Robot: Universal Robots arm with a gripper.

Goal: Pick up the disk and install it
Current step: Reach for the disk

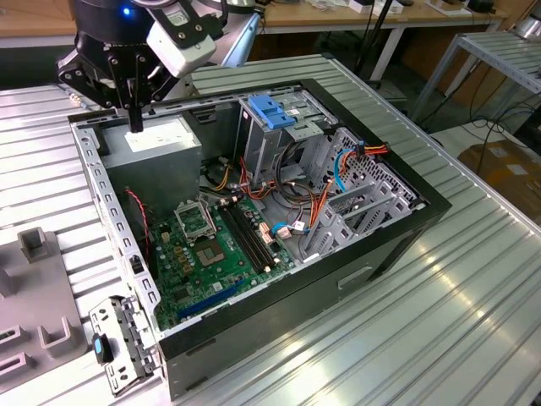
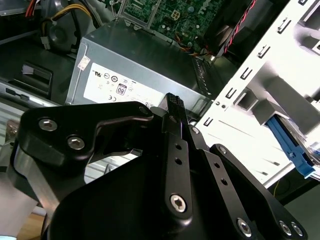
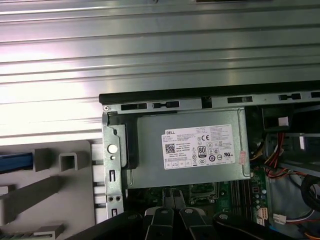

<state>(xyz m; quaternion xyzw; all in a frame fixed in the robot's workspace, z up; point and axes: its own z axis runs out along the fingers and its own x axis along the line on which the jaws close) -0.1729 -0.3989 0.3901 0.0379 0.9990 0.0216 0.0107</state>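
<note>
The ribbed metal tabletop (image 1: 473,321) carries an open computer case (image 1: 279,315), laid on its side with its inside facing up. Inside the case, at the corner under the arm, sits the grey power-supply box (image 1: 156,145) with its white label. Further along the same inner side of the case stands the metal drive cage (image 1: 258,148), topped by a blue latch (image 1: 272,112). Just outside the case, across the wall nearest the power-supply box, a grey holder (image 3: 75,161) with upright blocks rests on the tabletop.

The disk (image 3: 15,161) I take to be lying in that holder, outside the case. In the first wrist view its blue edge, most likely a carrier rail, runs beside the blocks, and the rest of it is cut off. The pincer (image 1: 135,123) hangs above the case, over the power-supply box without touching it, its fingers drawn close together with nothing between them.

On that reading the work is at the very start of the pick-up: the disk is not grasped and lies apart from the drive cage. A grasp calls for the arm to be over the holder rather than over the case, and for the fingers to spread wider than the disk before closing on its edges
</note>
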